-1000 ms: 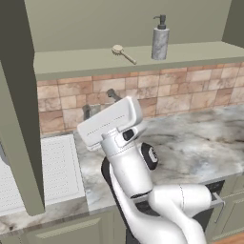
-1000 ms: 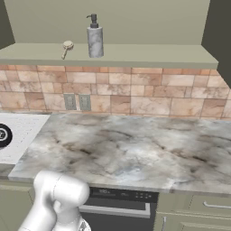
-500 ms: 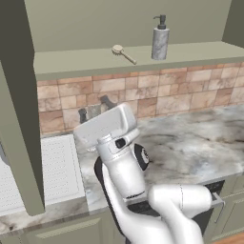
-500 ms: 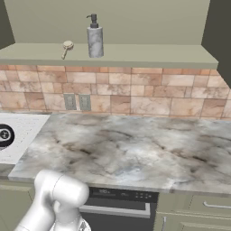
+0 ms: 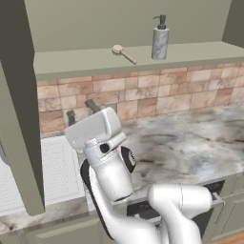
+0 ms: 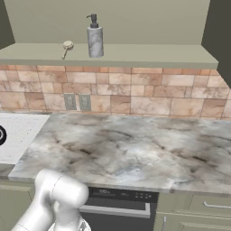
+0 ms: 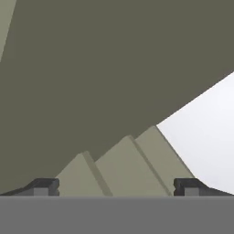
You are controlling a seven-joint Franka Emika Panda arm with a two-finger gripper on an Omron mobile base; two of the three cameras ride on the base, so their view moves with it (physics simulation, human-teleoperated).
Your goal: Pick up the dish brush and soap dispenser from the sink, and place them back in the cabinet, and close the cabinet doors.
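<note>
The dish brush [image 5: 122,52] [image 6: 66,47] lies on the open cabinet's bottom shelf [image 5: 95,61] [image 6: 135,54]. Just to its right the grey soap dispenser [image 5: 160,40] [image 6: 94,38] stands upright. The cabinet's left door [image 5: 18,119] hangs open, edge-on, in the left base view, and the right door [image 6: 221,27] stands open at the far right. My gripper [image 5: 82,112] [image 7: 116,187] is open and empty, below the shelf and above the sink's white drainboard [image 5: 59,167] [image 6: 20,131], pointing toward the left door. In the hand view, olive door panels [image 7: 114,68] are close ahead.
A marble counter [image 5: 190,143] [image 6: 135,149] runs right of the sink under a tiled backsplash [image 6: 135,94] with two wall outlets [image 6: 76,102]. Below the counter sit a dishwasher front [image 6: 117,207] and green base cabinets [image 6: 198,212].
The hand has swung a little to the left, closer to the open left door. Brush, dispenser and doors have not moved.
</note>
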